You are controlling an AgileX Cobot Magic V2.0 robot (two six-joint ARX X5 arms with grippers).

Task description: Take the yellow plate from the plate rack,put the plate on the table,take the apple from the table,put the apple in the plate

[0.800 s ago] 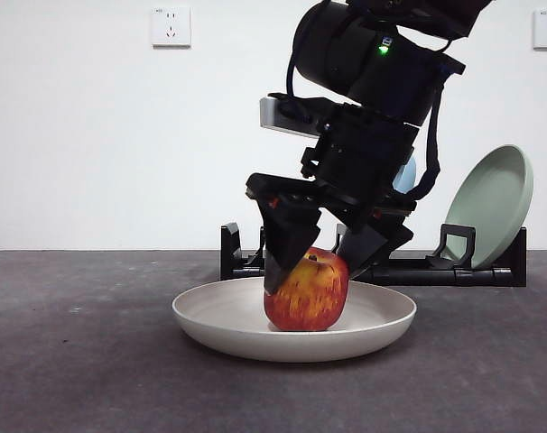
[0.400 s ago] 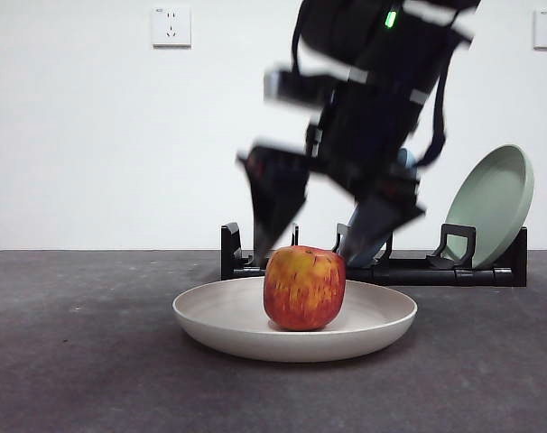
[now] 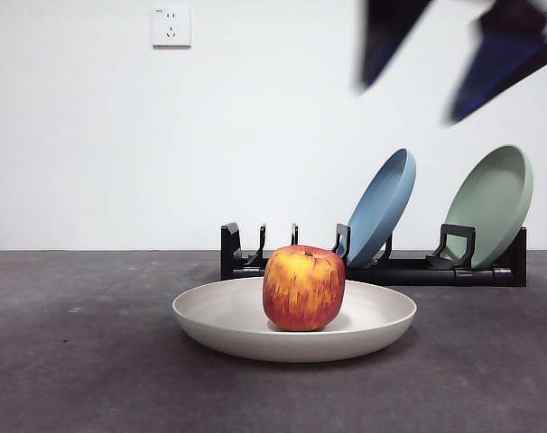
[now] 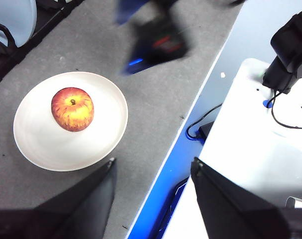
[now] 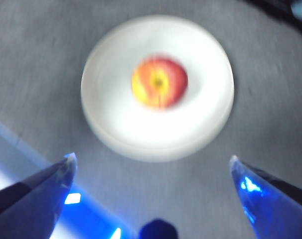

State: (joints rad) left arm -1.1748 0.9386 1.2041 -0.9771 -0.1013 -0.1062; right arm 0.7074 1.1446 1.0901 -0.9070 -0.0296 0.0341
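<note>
Apple (image 3: 303, 289) sits upright in the plate (image 3: 215, 320) on the bench (image 3: 75, 361) — just in front of the rack (image 3: 409, 269). Right claw (image 5: 151, 172) spread wide, empty, high above the plate. Left claw (image 4: 152, 172) likewise parted, holding nothing.

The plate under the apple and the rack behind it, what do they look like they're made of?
The plate looks like matte plastic or melamine, possibly unglazed ceramic: a cream, even surface with no shine or glare. The rack looks like black moulded plastic or coated metal, dark and smooth with chunky upright holders; the pictures can't settle which. The apple looks real, with a streaked red and yellow skin and a stem.
</note>
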